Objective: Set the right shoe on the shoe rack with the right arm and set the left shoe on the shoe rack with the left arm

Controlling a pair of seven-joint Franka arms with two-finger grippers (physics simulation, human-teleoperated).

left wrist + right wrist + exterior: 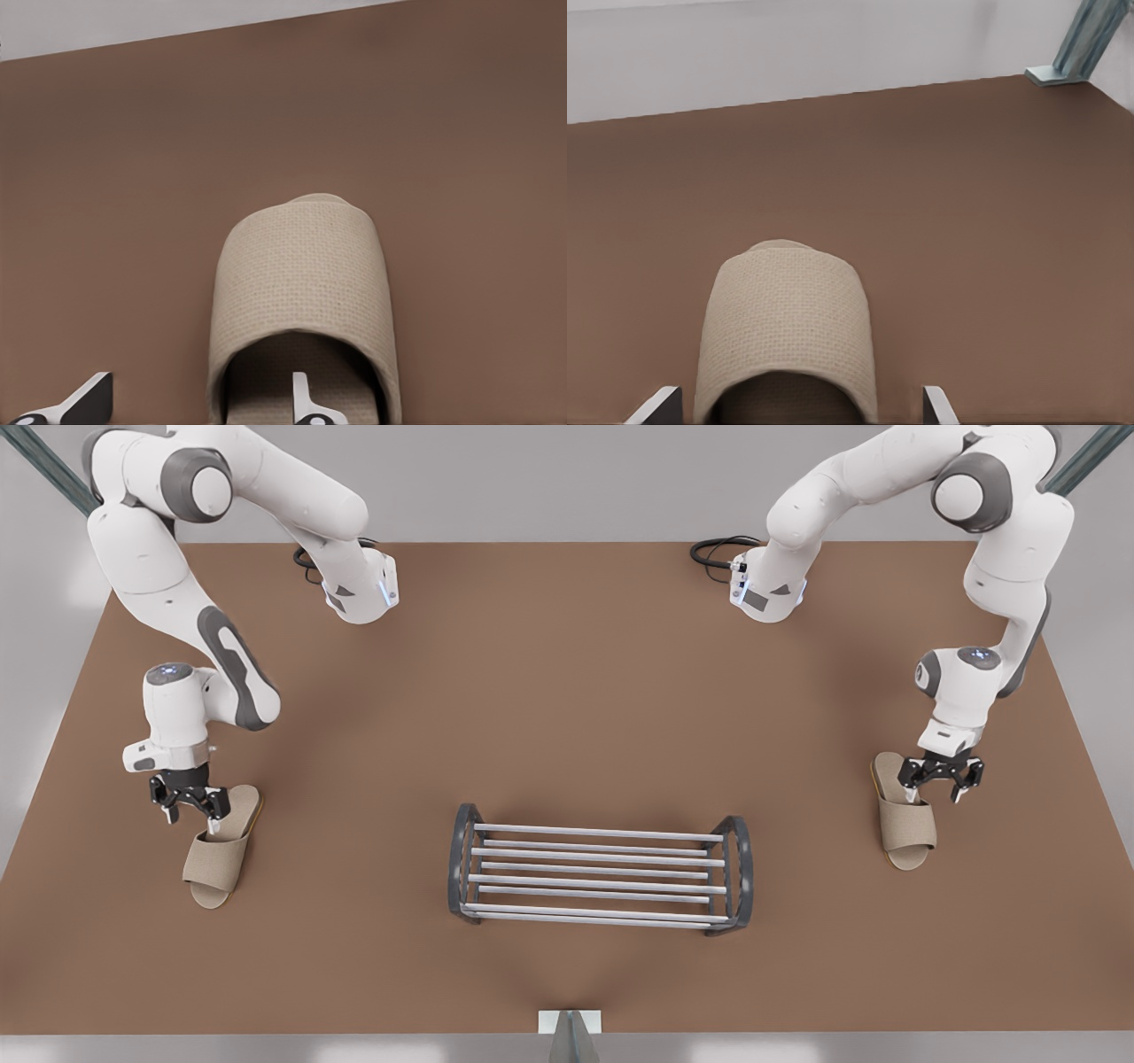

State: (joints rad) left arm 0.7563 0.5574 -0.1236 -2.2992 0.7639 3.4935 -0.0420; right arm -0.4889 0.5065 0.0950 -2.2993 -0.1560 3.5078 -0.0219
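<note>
Right gripper (188, 797) hung low over the heel of the right shoe (217, 859) on the front view's left, jaws wide apart and holding nothing; left gripper (939, 778) sat just as low over the heel of the left shoe (908, 828) on the front view's right, also spread and empty. Both shoes lay flat on the table (567, 691), toes away from the arms, well apart from the rack (602, 833), which stood bare between them.

The step in hand looked to be the grasp. To do it well, I'd say each gripper should settle fully before closing, so the soft upper isn't merely pinched. The lift should clear the rack's arched end frames, and each shoe should go down across several bars, not on one.

The wrist views gave what the front view could not. On the left arm, one of the fingers (303, 398) stood inside the shoe's mouth and the other outside it, straddling the side wall; whether the inner one touched the insole I could not tell. On the right arm, the tips stood either side of the whole shoe, which sat off-centre between them; a metal post (1081, 40) showed at the table's corner. The front view alone gave the distance to the rack.
</note>
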